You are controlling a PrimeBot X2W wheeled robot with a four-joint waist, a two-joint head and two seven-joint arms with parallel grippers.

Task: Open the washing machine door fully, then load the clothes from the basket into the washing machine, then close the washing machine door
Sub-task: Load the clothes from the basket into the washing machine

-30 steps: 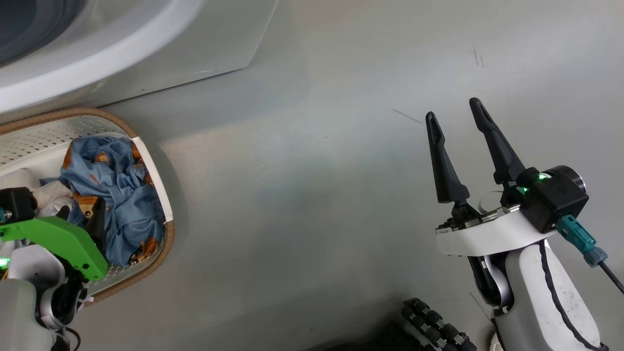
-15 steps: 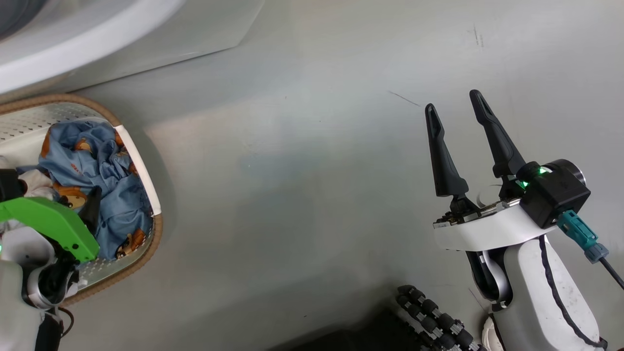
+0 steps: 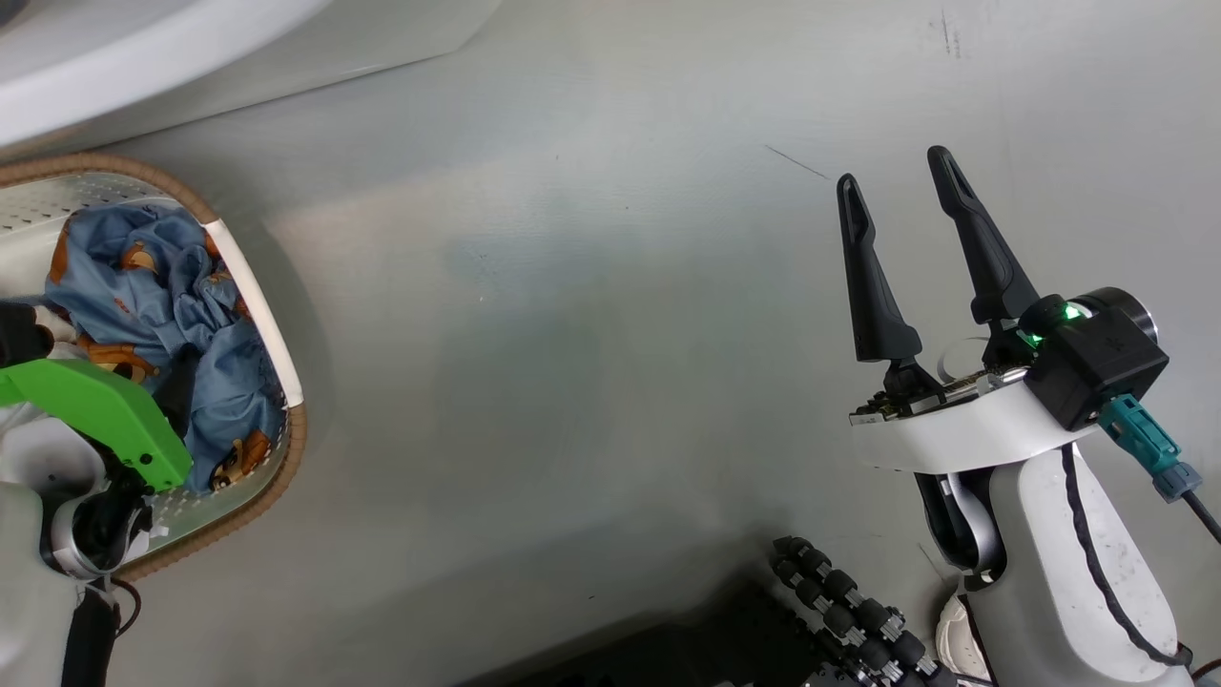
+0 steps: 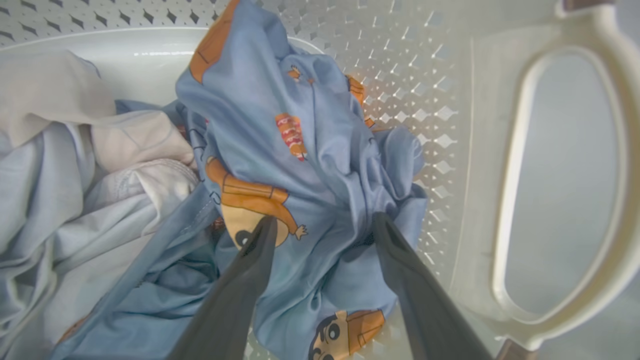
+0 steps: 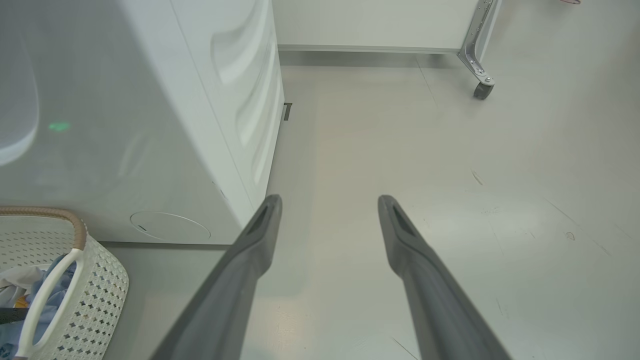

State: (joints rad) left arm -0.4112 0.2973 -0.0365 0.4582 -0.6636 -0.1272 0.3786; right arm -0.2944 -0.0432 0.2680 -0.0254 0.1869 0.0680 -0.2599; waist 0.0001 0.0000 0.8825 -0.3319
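The cream basket (image 3: pixel 256 315) with its brown rim stands on the floor at the left, below the white washing machine (image 3: pixel 143 67). Clothes (image 3: pixel 172 286) of light blue fabric with orange prints lie crumpled in it, with white cloth (image 4: pixel 125 165) beside them. My left gripper (image 4: pixel 324 222) is down in the basket (image 4: pixel 450 100), open, its fingertips just above the blue clothes (image 4: pixel 300 165) on either side of a raised fold. My right gripper (image 3: pixel 897 181) hangs open over bare floor, far right of the basket. The washing machine door is partly in view.
The washing machine (image 5: pixel 150 125) side and the basket (image 5: pixel 100 295) are left of my right gripper (image 5: pixel 327 200). A white unit on a caster (image 5: pixel 482 90) stands farther back. My base's black rollers (image 3: pixel 849 611) are at the bottom. Grey floor lies between basket and right arm.
The whole head picture has shifted, so the camera moved. My left gripper stays in the basket just above the blue clothes, and my right gripper stays open over the floor.
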